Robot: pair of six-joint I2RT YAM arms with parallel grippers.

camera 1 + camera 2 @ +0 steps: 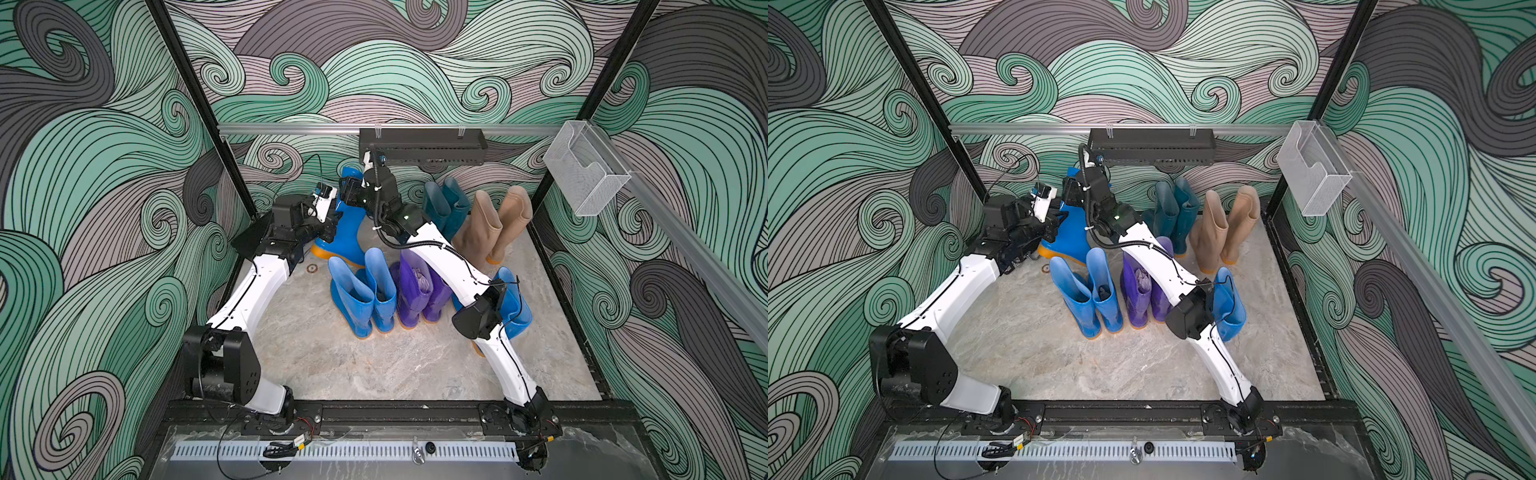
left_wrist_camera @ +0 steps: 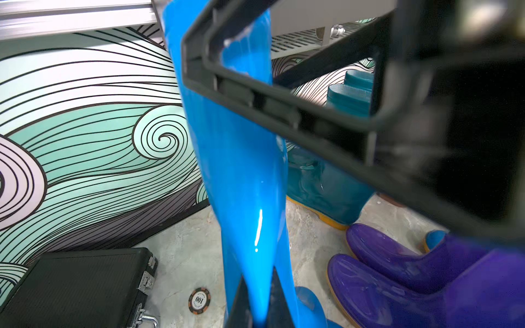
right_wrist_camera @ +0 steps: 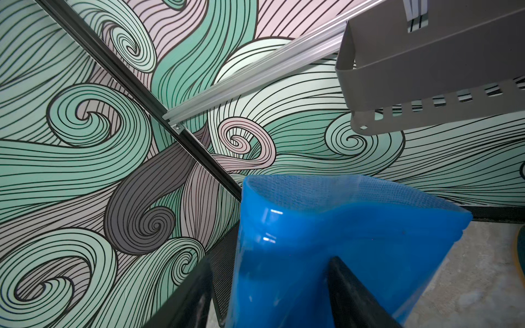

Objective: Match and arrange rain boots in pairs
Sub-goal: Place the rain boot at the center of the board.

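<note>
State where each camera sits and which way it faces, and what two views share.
Top views: high at the front, looking down and back at the boots; left arm, right arm show.
Left wrist: on left arm, along the left pincer, shut on the blue boot, down to floor, case, purple boots.
Right wrist: on right arm, past the right pincer at that boot's shaft, toward back corner and shelf.
Shared: both wrist views show the blue boot.

Four blue boots (image 1: pixel 353 303), two purple (image 1: pixel 413 291), two teal (image 1: pixel 451 208), two beige (image 1: pixel 478 224).
</note>
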